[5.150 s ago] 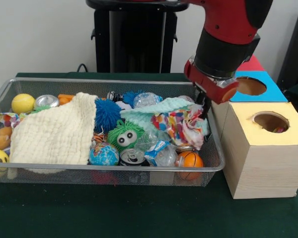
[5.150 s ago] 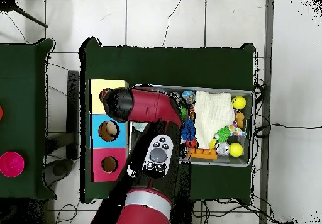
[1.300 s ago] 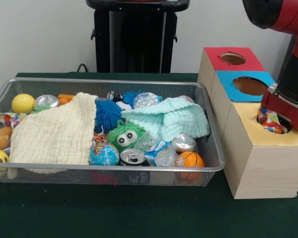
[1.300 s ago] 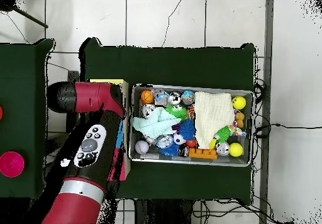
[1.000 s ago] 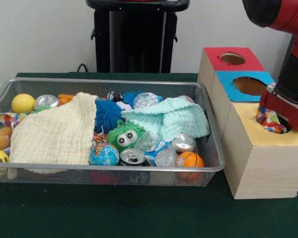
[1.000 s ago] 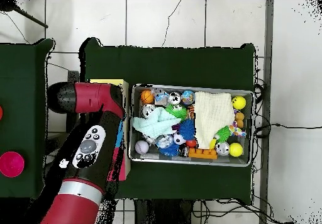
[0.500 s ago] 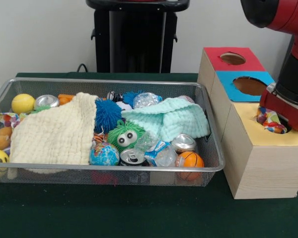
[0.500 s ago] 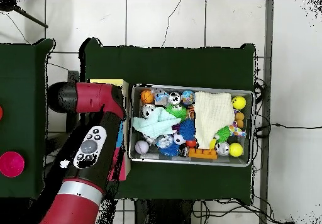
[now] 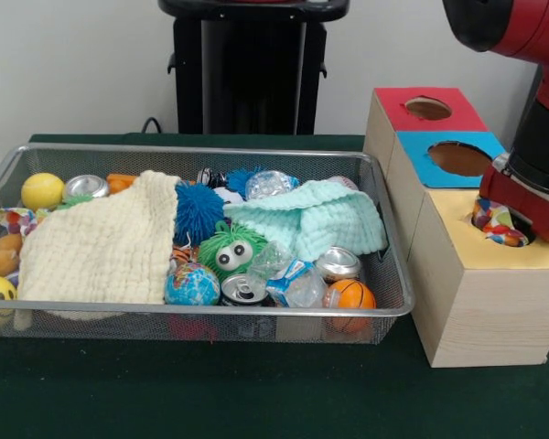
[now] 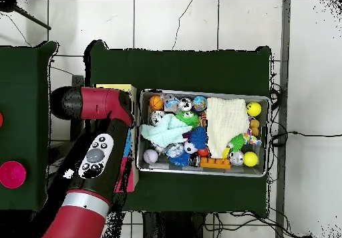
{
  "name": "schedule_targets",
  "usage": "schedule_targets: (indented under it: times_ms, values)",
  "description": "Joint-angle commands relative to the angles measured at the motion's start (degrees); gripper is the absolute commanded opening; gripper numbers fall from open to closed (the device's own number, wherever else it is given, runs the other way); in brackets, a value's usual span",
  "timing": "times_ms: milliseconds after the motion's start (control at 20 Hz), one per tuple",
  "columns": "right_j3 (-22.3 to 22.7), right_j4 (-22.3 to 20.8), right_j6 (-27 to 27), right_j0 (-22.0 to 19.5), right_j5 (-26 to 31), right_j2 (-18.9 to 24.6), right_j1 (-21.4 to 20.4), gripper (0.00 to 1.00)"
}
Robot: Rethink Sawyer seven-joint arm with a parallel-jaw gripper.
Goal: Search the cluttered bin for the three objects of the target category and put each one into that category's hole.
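Observation:
The wire-mesh bin [image 9: 201, 149] lies on the green table; it also shows in the overhead view [image 10: 200, 92]. My gripper [image 9: 522, 215] stands over the hole [image 9: 505, 236] in the yellow-topped box [image 9: 494, 265], to the right of the bin. A white polka-dot cloth [image 9: 494, 222] bulges from the hole right under the gripper; the arm's red cuff hides the grip. The cream waffle cloth [image 9: 101, 242] lies spread over the bin's left half, also seen from overhead [image 10: 226, 123]. A scrap of dotted fabric [image 9: 14, 219] shows at the bin's left end. In the overhead view the arm [image 10: 100, 105] covers the yellow box.
A mint-green cloth [image 9: 316, 215], a blue spiky ball [image 9: 199, 210], a green fuzzy toy [image 9: 229, 251], a globe ball [image 9: 191, 285], cans and a small basketball [image 9: 349, 294] fill the bin. The blue-topped box [image 9: 457, 160] and red-topped box [image 9: 425, 108] stand behind the yellow one.
About five seconds ago the gripper held the polka-dot cloth at the bin's right end; now both are at the yellow box's hole. Over the last second it has barely moved.

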Motion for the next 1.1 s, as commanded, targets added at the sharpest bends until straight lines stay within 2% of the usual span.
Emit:
schedule_targets:
  times_ms: [50, 200, 500, 700, 1100]
  values:
    - [4.0, 1.5, 11.3, -1.7, -3.8, 6.5, 6.2, 0.0]
    - [4.7, 1.1, 10.9, -1.6, -2.7, 5.5, 3.8, 0.0]
    - [4.9, -0.1, 6.6, -3.4, 10.9, 3.1, -7.1, 0.0]
    - [3.9, -1.7, 4.2, -4.2, 14.2, 2.1, -9.4, 0.0]
    - [-1.7, -4.3, 1.7, -6.8, 28.1, 2.4, -12.3, 0.0]
